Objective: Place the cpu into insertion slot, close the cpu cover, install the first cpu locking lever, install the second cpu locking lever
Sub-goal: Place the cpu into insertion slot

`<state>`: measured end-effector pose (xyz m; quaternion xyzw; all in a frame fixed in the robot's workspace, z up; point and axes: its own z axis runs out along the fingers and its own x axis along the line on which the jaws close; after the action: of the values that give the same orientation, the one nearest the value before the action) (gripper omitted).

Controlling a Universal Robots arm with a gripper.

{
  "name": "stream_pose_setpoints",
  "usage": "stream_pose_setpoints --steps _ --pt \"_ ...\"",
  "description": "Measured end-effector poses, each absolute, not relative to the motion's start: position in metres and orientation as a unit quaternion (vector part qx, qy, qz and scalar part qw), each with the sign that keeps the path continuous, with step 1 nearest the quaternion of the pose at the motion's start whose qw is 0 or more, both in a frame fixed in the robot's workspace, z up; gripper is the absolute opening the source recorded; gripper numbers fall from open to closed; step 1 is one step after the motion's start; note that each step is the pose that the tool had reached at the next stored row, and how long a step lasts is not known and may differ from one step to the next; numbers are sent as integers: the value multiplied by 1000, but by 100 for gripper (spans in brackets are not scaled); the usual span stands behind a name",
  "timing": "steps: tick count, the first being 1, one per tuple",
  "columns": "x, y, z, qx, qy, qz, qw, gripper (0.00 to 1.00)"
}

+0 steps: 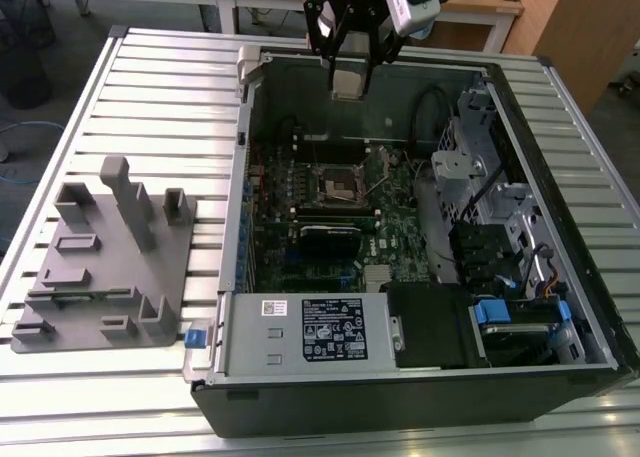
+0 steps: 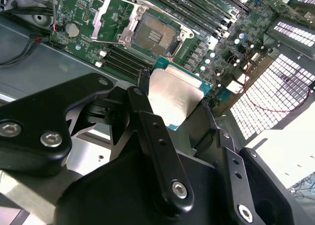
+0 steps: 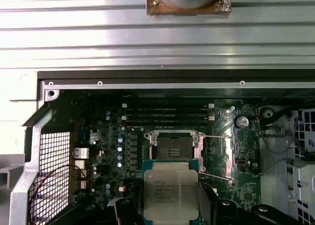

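An open computer case (image 1: 420,402) fills the middle of the exterior view, and the insertion slot (image 1: 340,184) lies uncovered at the centre of its green board. The likely risk is that the cpu (image 1: 347,85) tilts or slips in the grip, lands skewed and bends the slot's contacts. At top centre, well above the slot, the gripper (image 1: 349,75) is clamped on the chip's opposite edges.

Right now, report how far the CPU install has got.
Done: the cpu is picked up. In hand: the gripper holds it between its fingers above the open case. Left: the insertion slot is empty, the cpu cover stands open, and neither locking lever is installed.
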<state>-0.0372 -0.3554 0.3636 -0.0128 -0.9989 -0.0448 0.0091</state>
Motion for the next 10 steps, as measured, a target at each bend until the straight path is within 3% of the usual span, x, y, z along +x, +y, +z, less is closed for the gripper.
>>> stream_pose_setpoints --steps 10 --pt "-37 -355 361 -13 -999 -45 9 54"
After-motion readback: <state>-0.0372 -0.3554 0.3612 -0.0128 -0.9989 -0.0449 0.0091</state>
